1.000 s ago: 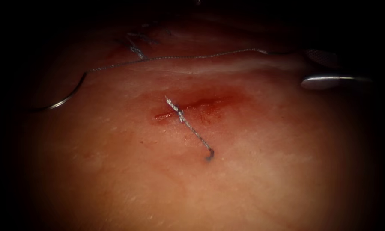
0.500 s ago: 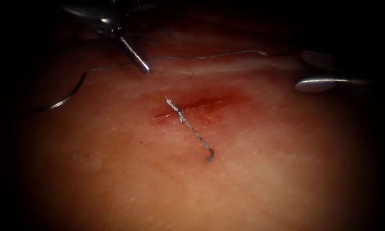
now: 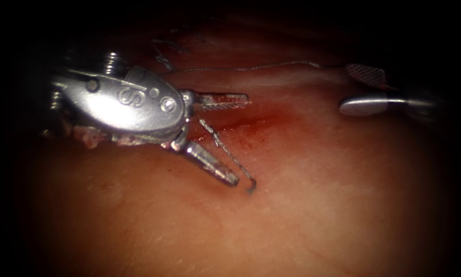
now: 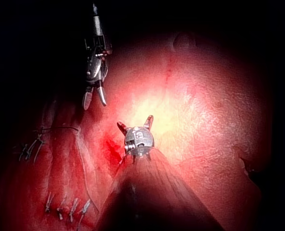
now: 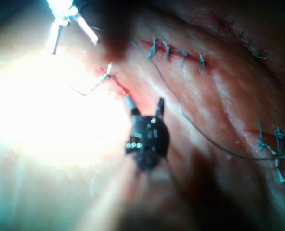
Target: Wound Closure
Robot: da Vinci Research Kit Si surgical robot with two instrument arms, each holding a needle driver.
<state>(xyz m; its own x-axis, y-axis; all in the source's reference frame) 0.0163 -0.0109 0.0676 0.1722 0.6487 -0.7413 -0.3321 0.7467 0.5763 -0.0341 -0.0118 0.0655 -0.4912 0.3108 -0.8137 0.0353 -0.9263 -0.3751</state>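
Your left tool (image 3: 230,138) sits over the cut (image 3: 240,124) with its jaws spread wide and holding nothing: one jaw lies along the far edge of the cut, the other points down toward the free end of the thread tail (image 3: 233,159). Your right tool (image 3: 361,90) waits well to the right of the cut, jaws also apart and empty.

As for progress, one stitch already crosses the cut, with a twisted tail running from it down onto the near tissue (image 3: 292,205) and ending in a small hook. The red fluid (image 3: 251,123) marks a slit to the right of that stitch that looks unclosed, so you likely have more bites to place. The long thread (image 3: 251,66) trails across the tissue beyond the cut. The needle is not in either tool, and I cannot tell where it lies now.

In the right wrist view you can see older stitch rows (image 5: 176,53) on the tissue beyond the cut, finished and knotted, and more of them (image 4: 65,208) in the left wrist view.

The surface is moist, glossy and gently domed. There is open tissue on the near side of the cut; the far side is busier, with the long thread lying across it.
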